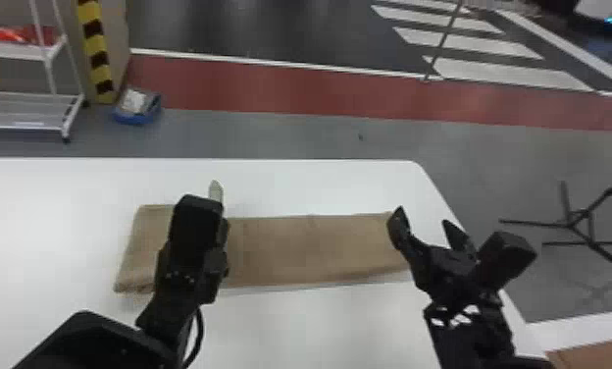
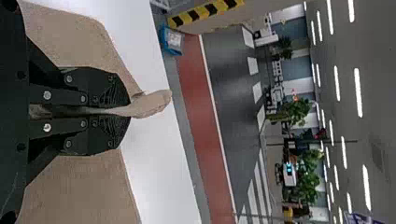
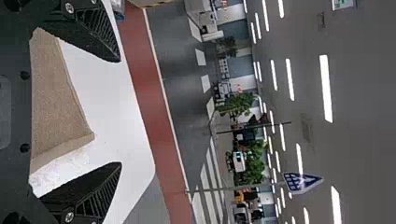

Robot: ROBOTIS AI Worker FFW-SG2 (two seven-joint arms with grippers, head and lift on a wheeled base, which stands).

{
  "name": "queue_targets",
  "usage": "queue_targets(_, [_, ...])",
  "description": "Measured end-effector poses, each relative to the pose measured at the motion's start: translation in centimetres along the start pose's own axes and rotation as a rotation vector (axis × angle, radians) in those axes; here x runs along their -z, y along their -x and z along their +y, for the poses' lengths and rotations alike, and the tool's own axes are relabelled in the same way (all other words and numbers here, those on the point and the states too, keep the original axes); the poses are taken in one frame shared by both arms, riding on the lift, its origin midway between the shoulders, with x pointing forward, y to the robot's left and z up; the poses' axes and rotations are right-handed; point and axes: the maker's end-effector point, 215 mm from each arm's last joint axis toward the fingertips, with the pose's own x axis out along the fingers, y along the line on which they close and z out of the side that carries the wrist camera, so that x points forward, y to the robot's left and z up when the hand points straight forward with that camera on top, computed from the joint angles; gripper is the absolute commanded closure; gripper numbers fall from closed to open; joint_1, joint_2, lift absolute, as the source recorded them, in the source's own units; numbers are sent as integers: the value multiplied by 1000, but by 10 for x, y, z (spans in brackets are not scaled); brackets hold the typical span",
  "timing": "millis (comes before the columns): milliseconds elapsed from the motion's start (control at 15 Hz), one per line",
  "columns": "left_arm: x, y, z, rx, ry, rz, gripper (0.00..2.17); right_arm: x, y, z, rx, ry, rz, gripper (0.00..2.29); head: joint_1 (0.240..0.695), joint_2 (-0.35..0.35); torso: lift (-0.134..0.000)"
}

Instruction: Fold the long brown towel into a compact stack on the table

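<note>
Towel [image 1: 319, 250] — part in left hand [image 1: 215, 202], rest beneath

Head view: from above the near side, farthest back, facing forward and down at the desk [image 1: 319, 326]
Left wrist view: close over the towel [image 1: 315, 250], facing past the far edge
Right wrist view: close, facing likewise, far right corner included
Shared by both wrists: towel, far edge, red floor strip [image 1: 270, 88]

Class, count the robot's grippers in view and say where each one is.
2. The left gripper is above the towel's left part, pinching some of its cloth; the right gripper, open, is by the towel's right end.
</note>
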Motion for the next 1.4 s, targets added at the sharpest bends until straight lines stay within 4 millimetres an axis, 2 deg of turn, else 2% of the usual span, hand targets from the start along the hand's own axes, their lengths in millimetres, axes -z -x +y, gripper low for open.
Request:
queue_targets(67, [1, 2, -25, 50, 4, -1, -2, -3, 1, -3, 9, -3, -15, 100, 695, -350, -112])
queue_targets(200, [3, 6, -54, 121, 41, 7, 29, -2, 2, -4, 13, -6, -21, 100, 695, -350, -112])
queue_targets(333, [4, 6, -49, 113, 62, 13, 33, 2, -1, 2, -3, -8, -12, 100, 695, -350, -112])
queue_targets(467, [12, 4, -27, 86, 86, 28, 33, 11, -5, 8, -17, -10, 7, 100, 695, -350, -112])
queue_targets(600, [18, 2, 6, 32, 109, 30, 33, 26, -8, 20, -51, -16, 40, 120, 695, -330, -112])
queue_targets(733, [18, 3, 48, -49, 122, -10, 33, 46, -5, 44, -112, -42, 94, 161, 695, -253, -112])
queue_targets(867, [20, 9, 98, -135, 103, -65, 33, 70, 3, 79, -171, -53, 158, 221, 695, -177, -112])
queue_targets(1000, [29, 13, 127, -183, 100, -77, 33, 95, 14, 108, -221, -51, 226, 343, 695, -77, -112])
queue_targets(1133, [37, 14, 136, -198, 99, -78, 33, 118, 27, 137, -280, -52, 299, 346, 695, -36, -112])
queue_targets(1200, [41, 14, 137, -196, 98, -79, 33, 129, 34, 153, -312, -48, 337, 451, 695, -15, -112])
queue_targets(1400, [48, 13, 135, -192, 96, -72, 36, 143, 48, 196, -396, -19, 379, 478, 695, 48, -112])
